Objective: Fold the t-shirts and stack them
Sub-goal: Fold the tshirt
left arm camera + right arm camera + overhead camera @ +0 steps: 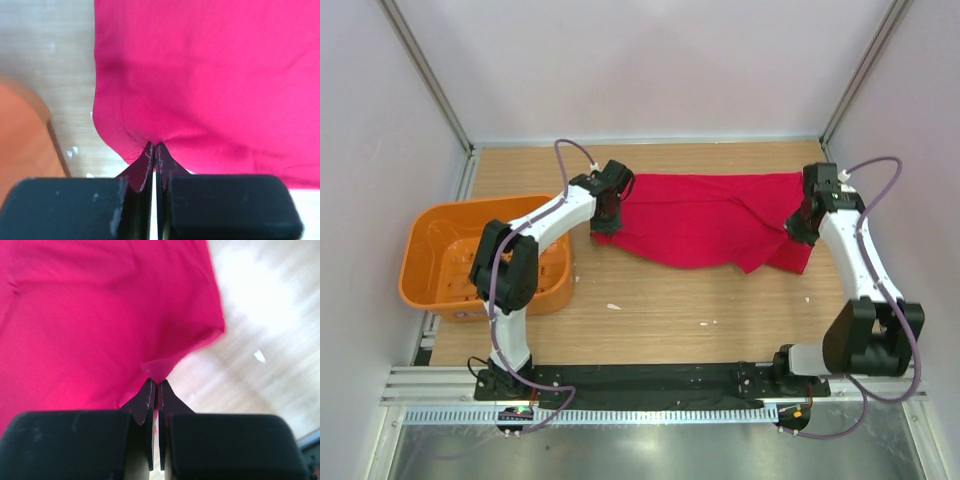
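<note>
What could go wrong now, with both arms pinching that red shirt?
1. The left end effector and the right end effector each pinch only a sliver at the edge of the t-shirt; the cloth might slip out when pulled.
2. The t-shirt lies rumpled, with a flap doubled over near its right end, so a fold might come out crooked.

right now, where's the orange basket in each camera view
Top external: orange basket at the far left, left of the red t-shirt.
Left wrist: a blurred orange shape at the left edge, apart from the t-shirt.
Right wrist: not in it.
Shared landmark: the red t-shirt, in all three views.
</note>
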{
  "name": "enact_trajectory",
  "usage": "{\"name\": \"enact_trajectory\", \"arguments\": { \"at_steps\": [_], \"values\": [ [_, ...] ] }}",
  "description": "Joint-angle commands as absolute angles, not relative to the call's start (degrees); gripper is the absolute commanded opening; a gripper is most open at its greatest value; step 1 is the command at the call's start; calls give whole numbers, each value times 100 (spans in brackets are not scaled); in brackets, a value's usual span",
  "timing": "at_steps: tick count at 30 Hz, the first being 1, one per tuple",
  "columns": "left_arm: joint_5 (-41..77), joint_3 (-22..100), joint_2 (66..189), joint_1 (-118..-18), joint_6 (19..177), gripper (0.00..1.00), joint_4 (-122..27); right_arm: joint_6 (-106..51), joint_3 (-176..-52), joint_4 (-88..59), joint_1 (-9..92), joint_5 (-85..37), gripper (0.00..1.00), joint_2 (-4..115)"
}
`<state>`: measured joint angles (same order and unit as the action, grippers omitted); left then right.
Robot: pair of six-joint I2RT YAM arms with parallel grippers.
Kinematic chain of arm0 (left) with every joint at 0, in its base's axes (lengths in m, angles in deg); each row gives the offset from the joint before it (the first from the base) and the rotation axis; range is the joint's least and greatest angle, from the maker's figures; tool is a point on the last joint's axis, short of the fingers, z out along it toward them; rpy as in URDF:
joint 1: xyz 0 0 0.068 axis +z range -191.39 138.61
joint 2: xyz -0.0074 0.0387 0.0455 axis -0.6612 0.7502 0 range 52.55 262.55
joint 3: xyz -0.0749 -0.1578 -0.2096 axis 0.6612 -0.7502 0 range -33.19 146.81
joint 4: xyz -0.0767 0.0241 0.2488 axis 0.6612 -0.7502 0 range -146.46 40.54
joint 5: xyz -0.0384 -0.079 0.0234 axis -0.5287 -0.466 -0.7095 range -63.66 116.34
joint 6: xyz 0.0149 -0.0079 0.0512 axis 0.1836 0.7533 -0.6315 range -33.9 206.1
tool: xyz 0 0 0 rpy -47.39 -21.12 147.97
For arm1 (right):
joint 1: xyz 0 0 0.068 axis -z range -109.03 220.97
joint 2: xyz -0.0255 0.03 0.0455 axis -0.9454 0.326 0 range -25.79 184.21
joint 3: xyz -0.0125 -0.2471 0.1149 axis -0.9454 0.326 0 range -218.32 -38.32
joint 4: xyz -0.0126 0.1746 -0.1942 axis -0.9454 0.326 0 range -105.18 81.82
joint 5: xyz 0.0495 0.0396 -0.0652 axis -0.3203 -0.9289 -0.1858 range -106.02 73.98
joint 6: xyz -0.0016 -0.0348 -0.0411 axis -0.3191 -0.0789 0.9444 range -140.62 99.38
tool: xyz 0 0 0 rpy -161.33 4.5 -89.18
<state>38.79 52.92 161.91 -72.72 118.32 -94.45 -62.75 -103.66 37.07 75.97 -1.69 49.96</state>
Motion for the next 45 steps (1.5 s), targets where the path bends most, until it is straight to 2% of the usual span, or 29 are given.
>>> {"name": "enact_trajectory", "arguments": {
  "at_steps": [1,10,24,45],
  "values": [
    [4058,6023,16654,-7119,11484,0,-10060,-5701,-11213,3071,7607,-265,1,5802],
    [3847,7701,17787,-6846,11413,0,-10737,-5095,-13060,2947,7616,-670,1,7659],
    [3900,8572,18395,-6679,11528,0,-11001,-5041,-14844,3052,7633,-881,1,9013],
    [3777,9680,19142,-6548,11405,1,-11221,-5068,-15250,2956,7686,-916,1,9647]
  ]
}}
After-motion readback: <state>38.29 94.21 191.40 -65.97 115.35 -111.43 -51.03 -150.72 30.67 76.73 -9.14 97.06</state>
